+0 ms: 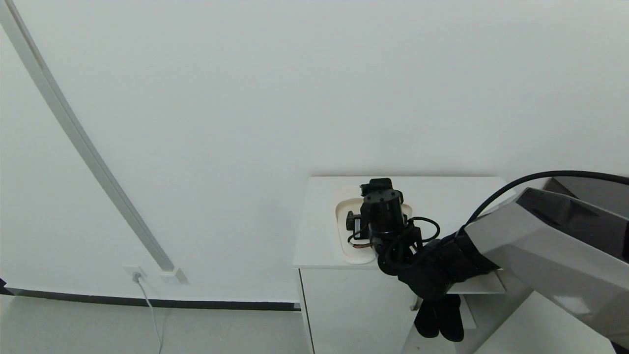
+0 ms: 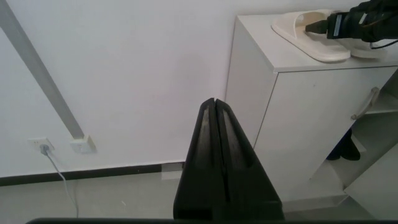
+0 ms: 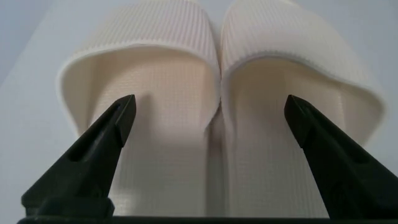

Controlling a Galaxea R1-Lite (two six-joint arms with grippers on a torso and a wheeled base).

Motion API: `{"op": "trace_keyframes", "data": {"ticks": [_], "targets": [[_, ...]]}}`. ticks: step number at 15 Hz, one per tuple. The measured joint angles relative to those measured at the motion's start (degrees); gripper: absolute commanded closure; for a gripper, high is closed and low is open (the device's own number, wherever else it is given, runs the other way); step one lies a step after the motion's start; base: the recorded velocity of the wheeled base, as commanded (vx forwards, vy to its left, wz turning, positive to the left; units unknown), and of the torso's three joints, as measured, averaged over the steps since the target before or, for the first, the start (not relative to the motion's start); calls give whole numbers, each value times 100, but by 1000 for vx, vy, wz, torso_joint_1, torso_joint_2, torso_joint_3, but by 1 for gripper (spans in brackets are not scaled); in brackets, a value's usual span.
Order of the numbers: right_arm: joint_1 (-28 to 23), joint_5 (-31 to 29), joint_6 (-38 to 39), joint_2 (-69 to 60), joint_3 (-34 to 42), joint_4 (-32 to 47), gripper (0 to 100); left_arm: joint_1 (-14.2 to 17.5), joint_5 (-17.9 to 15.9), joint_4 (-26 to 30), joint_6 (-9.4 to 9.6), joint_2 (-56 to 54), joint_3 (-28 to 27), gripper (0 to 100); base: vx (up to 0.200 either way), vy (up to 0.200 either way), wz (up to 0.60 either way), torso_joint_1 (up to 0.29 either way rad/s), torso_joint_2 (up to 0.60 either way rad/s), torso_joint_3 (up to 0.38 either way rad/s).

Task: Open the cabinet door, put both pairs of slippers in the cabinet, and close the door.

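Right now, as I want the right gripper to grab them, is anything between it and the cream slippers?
Nothing visible. The open right gripper sits right at the cream slippers on the cabinet top, one finger facing each slipper, no object between.

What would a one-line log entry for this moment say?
right pincer: open, astride cream slippers atop cabinet | left pincer: shut, away from cabinet | cabinet: open | black slippers: inside
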Motion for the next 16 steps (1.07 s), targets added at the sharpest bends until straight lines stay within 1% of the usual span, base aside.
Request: {"op": "trace_keyframes", "data": {"ticks": [2,3,10,16], "targets": [[-13,0,-29,117,-157,0,0,-2,0,2,0,0,0,100,0,0,0,0,0,0],[-13,-2,-51,163,-210,5,100,-2,0,2,0,0,0,100,0,0,0,0,0,0],[-59,-10,-87,290,-316,-9,100,-2,0,2,-2,0,0,100,0,0,0,0,0,0],[-28,-13,-128,105,-284,32,100,-2,0,2,0,0,0,100,0,0,0,0,0,0]]}}
